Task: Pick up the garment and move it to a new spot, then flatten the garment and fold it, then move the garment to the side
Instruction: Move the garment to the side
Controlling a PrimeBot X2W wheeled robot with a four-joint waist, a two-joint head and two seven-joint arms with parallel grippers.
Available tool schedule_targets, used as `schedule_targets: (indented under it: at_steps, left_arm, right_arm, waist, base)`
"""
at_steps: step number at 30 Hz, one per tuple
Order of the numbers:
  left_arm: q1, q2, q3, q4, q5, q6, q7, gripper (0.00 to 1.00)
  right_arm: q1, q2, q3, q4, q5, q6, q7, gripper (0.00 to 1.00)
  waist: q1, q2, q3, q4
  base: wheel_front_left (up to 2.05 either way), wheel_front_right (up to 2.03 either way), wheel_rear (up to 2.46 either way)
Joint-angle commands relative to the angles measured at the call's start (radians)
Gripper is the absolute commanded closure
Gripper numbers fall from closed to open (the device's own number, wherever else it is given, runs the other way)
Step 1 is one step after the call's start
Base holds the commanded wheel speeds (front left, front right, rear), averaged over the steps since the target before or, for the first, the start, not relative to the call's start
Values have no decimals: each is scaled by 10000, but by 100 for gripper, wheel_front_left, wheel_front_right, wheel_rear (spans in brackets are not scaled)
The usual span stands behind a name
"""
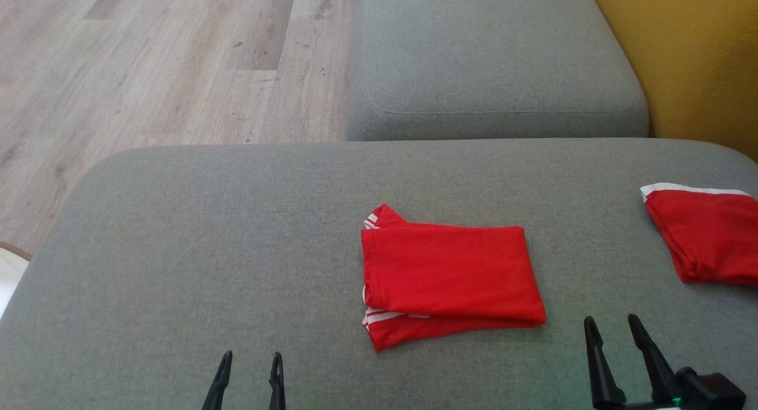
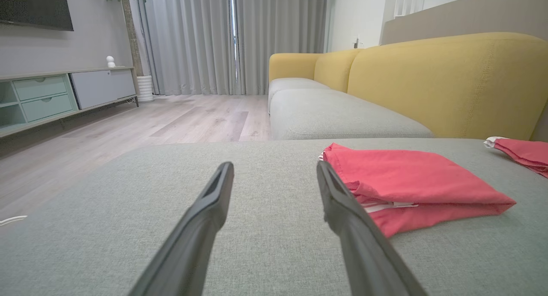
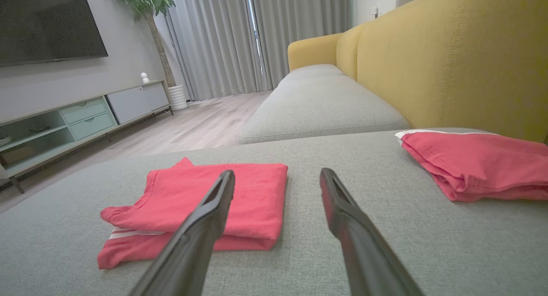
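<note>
**A:** Where is the folded red garment [image 1: 450, 274] lying?

**B:** It is lying flat on the grey sofa seat [image 1: 207, 250], a little to the robot's right of the middle. It is sitting as a neat rectangle, and white stripes are peeking out along its left edge.

**A:** What are the left fingers [image 1: 220, 379] doing?

**B:** They are standing wide apart and gripping nothing. They are pointing across the seat near its front edge, left of the garment and clear of it.

**A:** And the right fingers [image 1: 599, 362]?

**B:** They are also spreading fully and carrying nothing. They are pointing up from the lower right, just beyond the garment's right corner and not touching it. I cannot tell whether either pair is touching the cushion.

**A:** Is anything else lying there?

**B:** A second red garment [image 1: 704, 235] with a white band is lying at the seat's far right, well apart from the folded one. Another grey cushion [image 1: 491, 54] is running away behind, a yellow backrest [image 1: 699, 54] is rising on the right, and a wooden floor [image 1: 148, 60] is showing on the left.
</note>
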Motion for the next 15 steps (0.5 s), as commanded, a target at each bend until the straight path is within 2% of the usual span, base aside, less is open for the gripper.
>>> schedule_targets:
  at_steps: [1,15]
  left_arm:
    - [-436,-175,408,-276,63,-61,-95,0]
    - [-508,-228,544,-504,117,-132,-95,0]
  right_arm:
    - [-357,-83,175,-365,-105,67,-110,0]
    - [-389,-155,405,-318,-178,67,-110,0]
  waist:
    - [0,0,2,7]
    - [0,0,89,19]
  base:
    - [0,0,0]
    - [0,0,0]
